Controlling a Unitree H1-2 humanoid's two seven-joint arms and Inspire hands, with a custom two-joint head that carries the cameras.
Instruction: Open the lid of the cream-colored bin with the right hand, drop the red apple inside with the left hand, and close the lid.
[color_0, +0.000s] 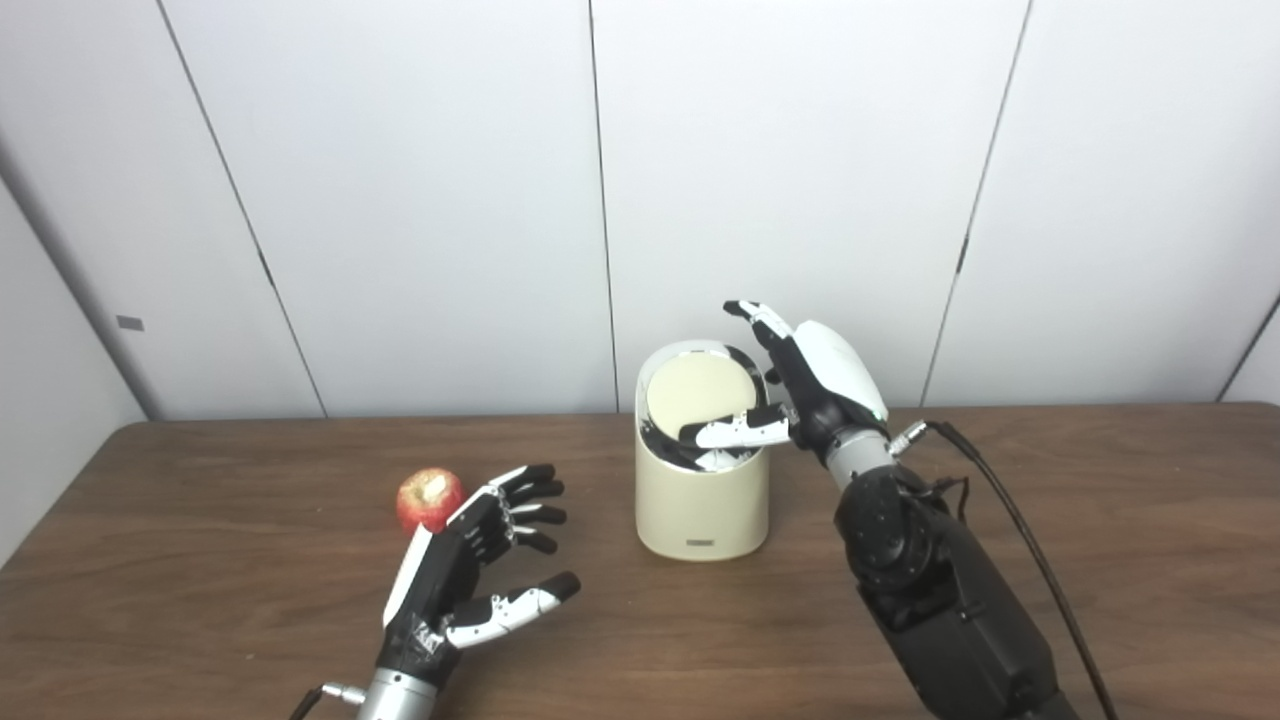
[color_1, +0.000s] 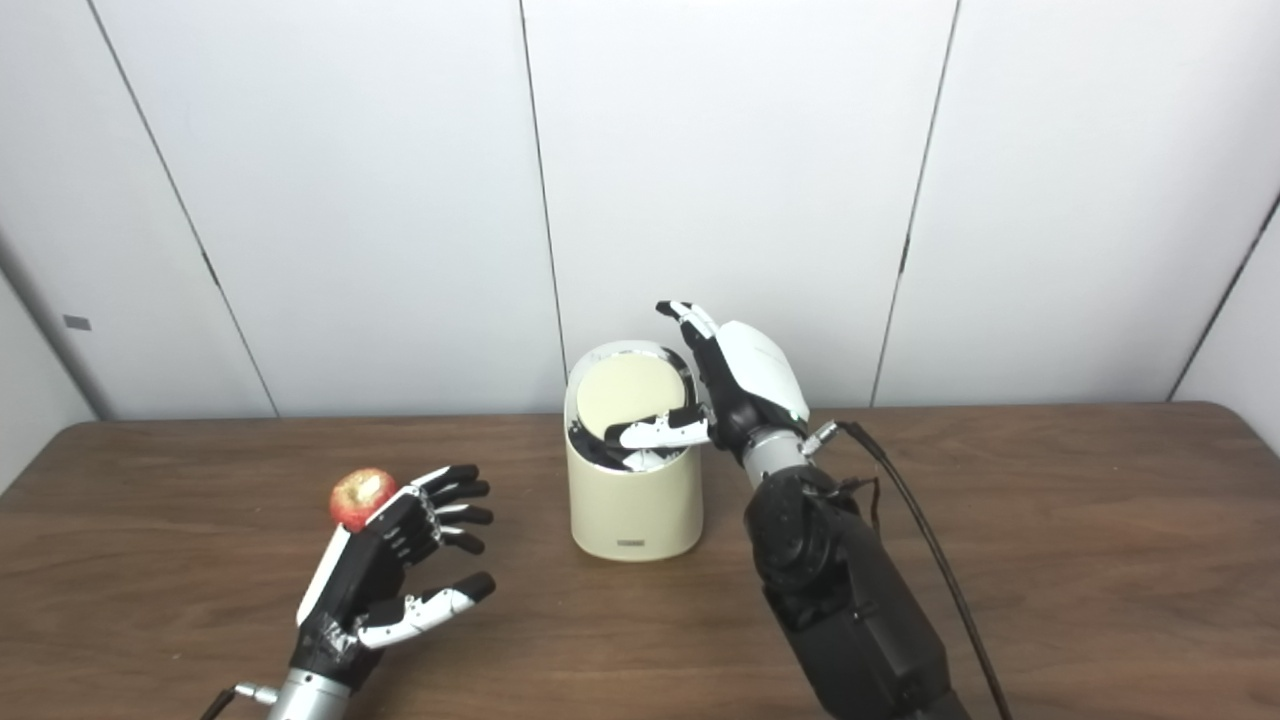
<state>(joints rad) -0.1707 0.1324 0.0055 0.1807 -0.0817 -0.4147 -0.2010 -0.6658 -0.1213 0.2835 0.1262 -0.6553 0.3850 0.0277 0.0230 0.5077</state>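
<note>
The cream-colored bin stands upright at the middle of the table. Its round lid is tilted, with its front edge pushed down, and a dark reflection shows at the front of the rim. My right hand is at the bin's right side. Its thumb rests on the lid's front part and its fingers stand up beside the rim; it grips nothing. The red apple lies on the table left of the bin. My left hand is open and empty, just in front and to the right of the apple, fingers spread.
The brown wooden table runs the full width. A black cable runs from my right wrist down along the forearm. White wall panels stand close behind the bin.
</note>
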